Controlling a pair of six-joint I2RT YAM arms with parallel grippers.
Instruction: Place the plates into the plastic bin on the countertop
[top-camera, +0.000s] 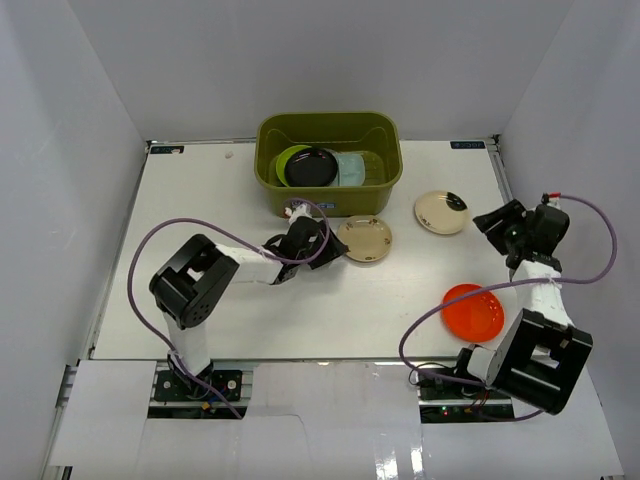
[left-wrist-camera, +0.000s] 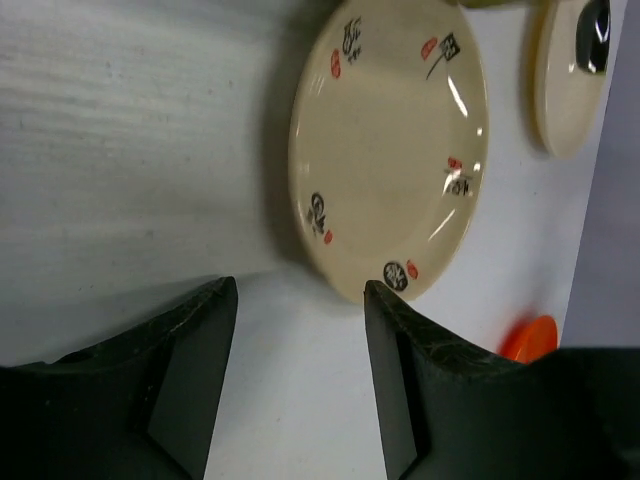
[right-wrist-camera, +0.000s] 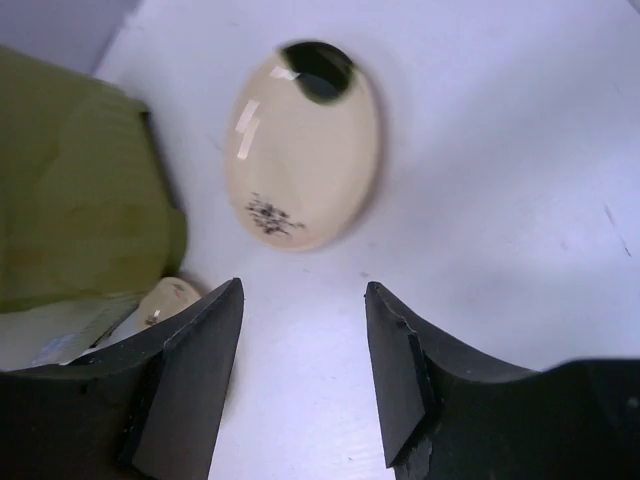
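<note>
The flat white countertop (top-camera: 300, 320) is closed in by white walls (top-camera: 80, 120) on three sides, and the olive-green plastic bin (top-camera: 330, 203) stands at its far middle, a small blue label on its front. Leaning inside the bin are a lime green plate (top-camera: 288, 158), a black plate (top-camera: 312, 166) in front of it, and a pale mint rectangular dish (top-camera: 358, 168) to the right. Three plates lie flat on the countertop outside the bin. A small cream plate (left-wrist-camera: 390, 150), with little black and red marks around its rim, sits just in front of the bin's right corner. A second cream plate (right-wrist-camera: 303, 150), with a dark patch at one edge and a small dark floral mark, lies further right. An orange plate (top-camera: 474, 311) lies nearer the right arm's base. The left gripper (left-wrist-camera: 300, 290) is low over the table, its jaws spread wide and empty, right beside the marked cream plate's near edge. The right gripper (right-wrist-camera: 303, 290) is also spread wide and empty, just short of the second cream plate.
</note>
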